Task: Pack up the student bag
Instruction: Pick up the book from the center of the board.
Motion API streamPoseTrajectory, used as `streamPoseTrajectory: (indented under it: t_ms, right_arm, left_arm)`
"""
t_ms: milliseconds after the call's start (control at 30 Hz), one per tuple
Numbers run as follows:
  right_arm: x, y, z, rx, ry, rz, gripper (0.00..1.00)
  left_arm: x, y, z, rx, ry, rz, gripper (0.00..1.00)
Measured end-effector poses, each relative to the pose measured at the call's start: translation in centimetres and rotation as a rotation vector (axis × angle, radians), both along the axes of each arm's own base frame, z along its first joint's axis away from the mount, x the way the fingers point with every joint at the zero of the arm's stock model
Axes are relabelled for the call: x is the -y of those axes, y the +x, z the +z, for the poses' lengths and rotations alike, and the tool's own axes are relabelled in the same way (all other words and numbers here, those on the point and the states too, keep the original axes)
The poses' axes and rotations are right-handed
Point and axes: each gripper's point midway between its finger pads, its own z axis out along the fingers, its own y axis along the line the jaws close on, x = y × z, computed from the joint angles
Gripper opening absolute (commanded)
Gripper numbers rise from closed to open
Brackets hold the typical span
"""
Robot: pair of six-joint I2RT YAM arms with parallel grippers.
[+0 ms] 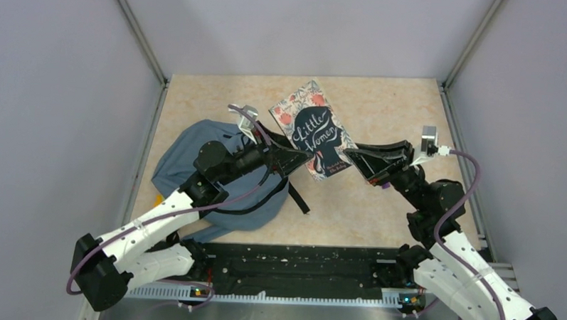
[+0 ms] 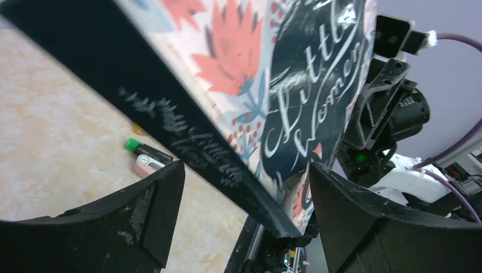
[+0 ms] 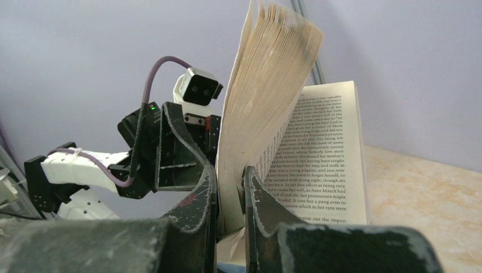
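grey-blue student bag (image 1: 185, 151) lies crumpled | book (image 1: 312, 129): right pincer (image 3: 230, 183) clamps pages, left pincer (image 2: 245, 168) wide open at spine

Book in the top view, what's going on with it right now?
The Little Women paperback is held up above the table, between the two arms. The right gripper has its fingers shut on a wad of pages at the book's lower edge, so the pages fan open. The left gripper is open, its fingers straddling the book's spine corner without clamping it. The student bag lies slumped under the left arm, and the book is not in it yet.
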Motion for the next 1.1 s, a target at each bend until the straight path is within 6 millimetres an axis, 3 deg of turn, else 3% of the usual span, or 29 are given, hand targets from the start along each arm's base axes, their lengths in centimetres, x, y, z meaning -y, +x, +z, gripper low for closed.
streamPoseTrajectory:
  t_ms: [233,333,567,600,667,700,767,900,1000,1100]
  right_arm:
    - [-0.4,-0.3,-0.2,-0.002,0.029,0.044,0.00]
    - [-0.3,-0.7,0.3,0.026,0.040,0.053,0.00]
    - [-0.2,-0.4,0.3,0.030,0.037,0.034,0.01]
    - [-0.1,-0.2,0.2,0.028,0.034,0.019,0.11]
    - [0.2,0.7,-0.4,0.001,0.024,-0.024,0.55]
    - [0.4,1.3,-0.8,-0.030,0.013,-0.051,0.72]
    - [1.3,3.2,-2.0,-0.108,-0.032,-0.169,0.89]
    - [3.6,5.7,-3.2,-0.203,-0.118,-0.363,0.98]
    - [5.0,6.6,-4.3,-0.246,-0.196,-0.465,0.99]
    - [5.2,6.9,-5.4,-0.254,-0.294,-0.491,0.99]
  left_arm:
    - [0.7,-0.9,1.7,0.058,-0.053,-0.040,0.74]
    - [1.0,-0.8,2.2,0.066,-0.068,-0.052,0.60]
    - [1.1,-1.5,3.6,0.112,-0.102,-0.078,0.12]
    - [1.1,-1.6,3.8,0.119,-0.108,-0.080,0.04]
    - [0.9,-1.8,4.1,0.139,-0.109,-0.080,0.00]
    - [0.9,-1.8,4.1,0.139,-0.105,-0.078,0.00]
    - [1.0,-1.7,3.5,0.128,-0.083,-0.074,0.00]
    - [0.7,-1.4,1.9,0.091,-0.018,-0.052,0.00]
    - [0.2,-1.5,0.8,0.082,0.038,-0.031,0.00]
    - [-0.3,-1.7,-0.3,0.074,0.109,-0.024,0.00]
